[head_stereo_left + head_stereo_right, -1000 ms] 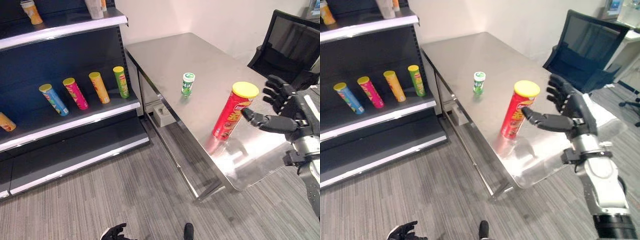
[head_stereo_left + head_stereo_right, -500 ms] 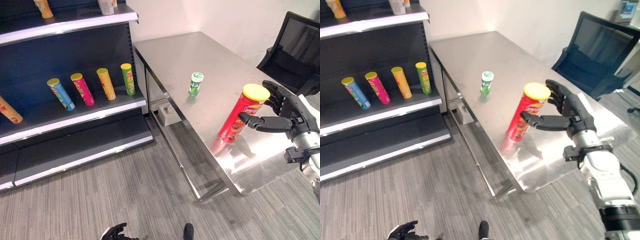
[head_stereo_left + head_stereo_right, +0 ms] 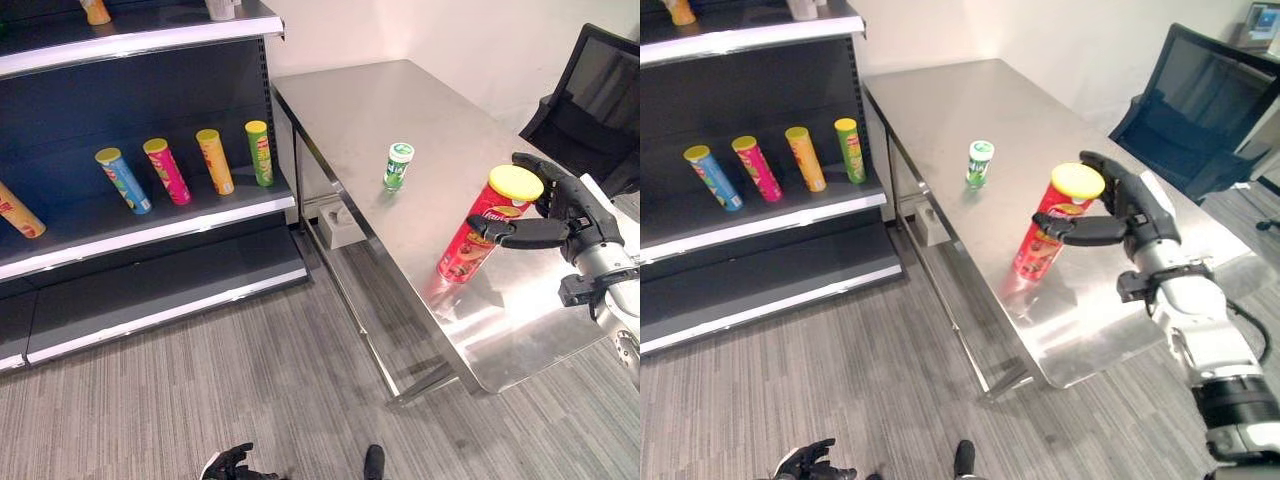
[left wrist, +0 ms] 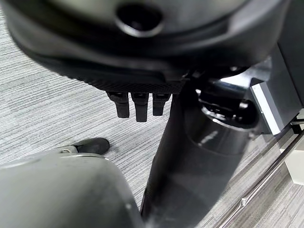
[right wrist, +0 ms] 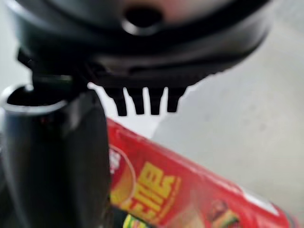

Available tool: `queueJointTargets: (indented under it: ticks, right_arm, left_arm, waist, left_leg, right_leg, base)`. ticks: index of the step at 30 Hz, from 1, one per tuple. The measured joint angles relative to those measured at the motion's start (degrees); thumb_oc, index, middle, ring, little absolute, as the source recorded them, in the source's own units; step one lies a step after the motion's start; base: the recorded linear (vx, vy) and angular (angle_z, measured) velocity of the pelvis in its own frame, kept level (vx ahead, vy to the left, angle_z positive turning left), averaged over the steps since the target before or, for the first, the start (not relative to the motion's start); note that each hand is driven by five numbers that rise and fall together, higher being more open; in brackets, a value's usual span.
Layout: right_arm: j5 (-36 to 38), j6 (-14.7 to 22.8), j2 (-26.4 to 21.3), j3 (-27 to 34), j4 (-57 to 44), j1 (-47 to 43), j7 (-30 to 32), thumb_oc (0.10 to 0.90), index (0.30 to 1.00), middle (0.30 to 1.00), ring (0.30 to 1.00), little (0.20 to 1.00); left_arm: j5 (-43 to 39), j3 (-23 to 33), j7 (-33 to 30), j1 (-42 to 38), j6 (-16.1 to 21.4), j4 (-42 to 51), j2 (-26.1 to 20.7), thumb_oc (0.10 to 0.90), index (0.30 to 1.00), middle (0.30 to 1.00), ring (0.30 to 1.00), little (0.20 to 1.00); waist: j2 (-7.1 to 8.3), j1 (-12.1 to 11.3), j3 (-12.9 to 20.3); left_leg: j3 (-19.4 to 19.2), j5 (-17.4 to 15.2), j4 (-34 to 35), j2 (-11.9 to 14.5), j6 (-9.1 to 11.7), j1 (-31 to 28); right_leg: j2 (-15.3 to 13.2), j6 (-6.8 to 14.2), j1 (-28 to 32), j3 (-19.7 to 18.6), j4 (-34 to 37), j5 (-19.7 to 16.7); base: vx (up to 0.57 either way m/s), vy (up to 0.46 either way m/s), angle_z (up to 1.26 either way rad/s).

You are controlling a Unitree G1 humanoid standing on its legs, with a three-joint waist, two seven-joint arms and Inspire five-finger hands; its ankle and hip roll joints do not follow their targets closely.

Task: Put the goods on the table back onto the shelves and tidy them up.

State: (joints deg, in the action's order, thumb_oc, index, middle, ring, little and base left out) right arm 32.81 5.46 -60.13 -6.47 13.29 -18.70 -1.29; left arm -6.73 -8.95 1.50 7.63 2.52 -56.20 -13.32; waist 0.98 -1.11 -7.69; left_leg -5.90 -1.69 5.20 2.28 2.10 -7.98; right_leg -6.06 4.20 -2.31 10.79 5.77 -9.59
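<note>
Fingers (image 3: pixel 1102 170) of the right hand (image 3: pixel 1135 212) are spread and reach round the far side of the red can (image 3: pixel 1052 224), just under its yellow lid, while the thumb lies across the near side; they bracket the can closely, but whether they press on it cannot be told. Red can stands upright on the steel desk (image 3: pixel 400 110), near the desk's front edge at about 4 o'clock from the small green can (image 3: pixel 397 166), which stands upright well apart toward the desk's middle. Left hand (image 3: pixel 232 464) hangs low at 6 o'clock over the grey floor (image 3: pixel 200 390), its fingers spread open and holding nothing. At 9 o'clock from the desk stands the dark shelf (image 3: pixel 150 230); on its middle level stand a blue can (image 3: pixel 122 181), a pink can (image 3: pixel 166 172), an orange can (image 3: pixel 214 162) and a green can (image 3: pixel 259 153), side by side. A black chair (image 3: pixel 1200 110) stands at 2 o'clock beyond the desk.
</note>
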Motion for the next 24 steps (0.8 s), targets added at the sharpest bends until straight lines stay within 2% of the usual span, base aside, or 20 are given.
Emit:
queueJointTargets:
  ticks: [20,21,22,23,24]
  right_arm:
    - [4.1,-0.02,-0.05,-0.14,-0.1,-1.52,-1.15,0.8,0.9,0.9,0.9,0.9]
    - [4.13,-0.02,-0.11,-0.14,-0.1,-2.01,-1.14,0.764,0.846,0.846,0.846,0.846]
    - [4.17,-0.02,-0.21,-0.14,-0.1,-2.83,-1.12,0.42,0.331,0.331,0.331,0.331]
    - [4.18,-0.02,-0.33,-0.57,-0.11,-3.51,-1.12,0.4,0.3,0.3,0.3,0.3]
    - [4.19,-0.02,-0.5,-0.65,-0.11,-3.76,-1.13,0.4,0.3,0.3,0.3,0.3]
  left_arm:
    - [-0.02,-0.48,0.01,-0.44,0.0,0.0,-0.46,0.8,0.9,0.9,0.9,0.9]
    - [-0.02,-0.59,0.01,-0.56,0.0,0.0,-0.49,0.8,0.9,0.9,0.9,0.9]
    - [-0.03,-1.21,0.01,-0.8,0.0,0.01,-0.61,0.8,0.9,0.9,0.9,0.9]
    - [-0.03,-1.58,-0.02,-0.91,0.0,0.04,-0.66,0.8,0.9,0.9,0.9,0.9]
    - [-0.04,-1.67,-0.01,-1.05,0.0,0.05,-0.65,0.8,0.9,0.9,0.9,0.9]
  waist:
    - [0.38,0.27,-0.86]
    - [0.33,0.27,-1.02]
    - [0.2,0.24,-1.21]
    - [0.09,0.23,-1.28]
    - [0.04,0.21,-1.33]
  left_leg:
    - [-0.01,0.0,0.0,0.0,0.0,0.1]
    - [-0.01,0.0,0.0,0.0,0.0,0.07]
    - [0.0,0.0,0.0,0.0,0.0,0.1]
    - [0.01,0.0,0.0,0.0,0.0,0.11]
    - [0.04,0.0,-0.01,0.0,0.0,0.13]
  right_leg:
    - [-0.01,0.02,-0.18,0.0,0.01,0.02]
    - [-0.01,0.02,-0.18,0.0,0.0,0.01]
    - [-0.01,0.01,-0.17,0.02,0.0,0.01]
    - [-0.01,0.01,-0.18,0.04,0.0,0.01]
    - [-0.01,0.01,-0.18,0.09,0.0,0.01]
  base:
    - [0.0,0.0,0.0]
    - [0.0,0.0,0.0]
    - [0.0,0.0,0.0]
    - [0.0,0.0,0.0]
    - [0.0,0.0,0.0]
